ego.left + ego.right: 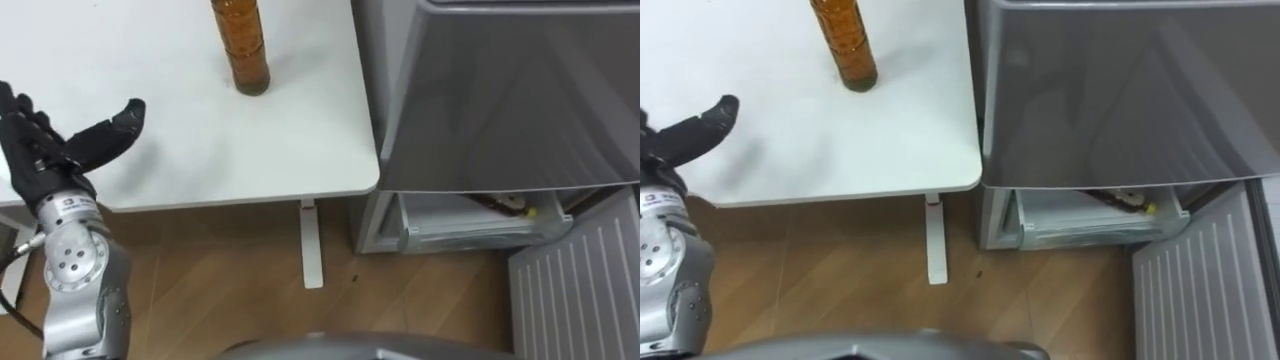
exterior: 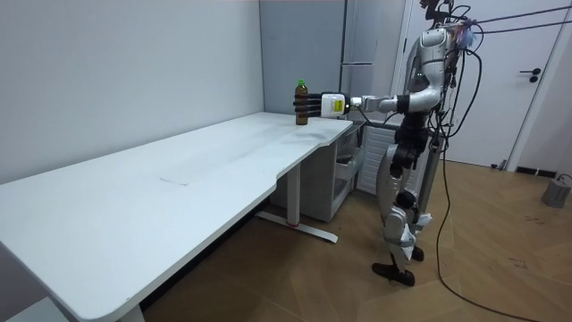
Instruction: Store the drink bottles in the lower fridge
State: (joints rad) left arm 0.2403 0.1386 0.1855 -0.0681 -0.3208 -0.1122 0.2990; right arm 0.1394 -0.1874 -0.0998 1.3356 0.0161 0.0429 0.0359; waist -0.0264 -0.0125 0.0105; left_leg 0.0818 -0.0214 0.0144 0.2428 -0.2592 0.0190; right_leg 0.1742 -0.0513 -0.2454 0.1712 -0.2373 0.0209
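The left hand (image 1: 55, 145) is hovering over the near left of the white counter (image 1: 300, 140), fingers spread wide and gripping nothing. The amber drink bottle (image 1: 243, 45) is standing upright farther off to the right, apart from the hand, near the fridge (image 1: 500, 90), whose lower door (image 1: 580, 290) is hanging open.

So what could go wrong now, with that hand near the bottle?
The open left hand sits off to the side of the bottle, not touching it; a sideways reach might knock it over. The bottle stands near the edge of the table by the fridge, so it could roll off. The lower fridge door hangs open by the robot, easy to bump.
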